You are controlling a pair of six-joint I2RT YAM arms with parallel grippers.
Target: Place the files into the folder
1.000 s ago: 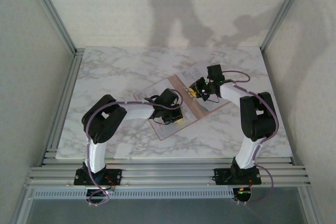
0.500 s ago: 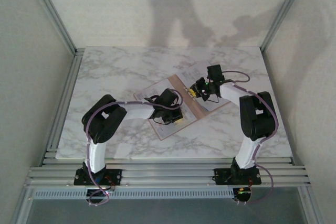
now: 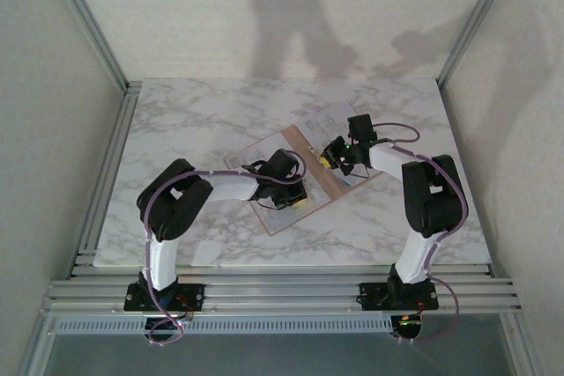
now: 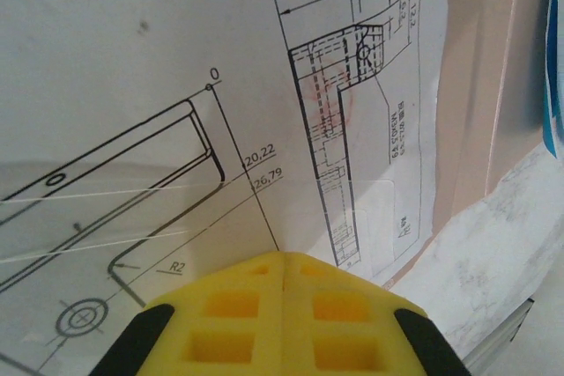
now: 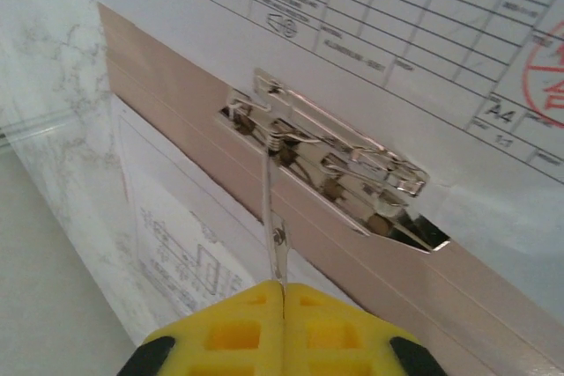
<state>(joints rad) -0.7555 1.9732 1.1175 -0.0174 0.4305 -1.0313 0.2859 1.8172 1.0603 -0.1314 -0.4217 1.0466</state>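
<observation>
Right wrist view has the right gripper (image 5: 282,288) pinching the clip lever (image 5: 267,191) of the folder (image 5: 176,94) at twelve o'clock, so it should lift gently while the pressed-together left gripper (image 4: 284,260) steadies the drawing sheet (image 4: 132,85).

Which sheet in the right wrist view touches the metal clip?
The sheet with the ruled title block and red stamp: its edge meets the clip. The sheet with faint line drawings lies across the folder's brown strip, apart from it.

Robot lab test cell: aluminium extrusion frame (image 3: 282,292), plain white walls (image 3: 176,15), marble-pattern table (image 3: 194,112).
</observation>
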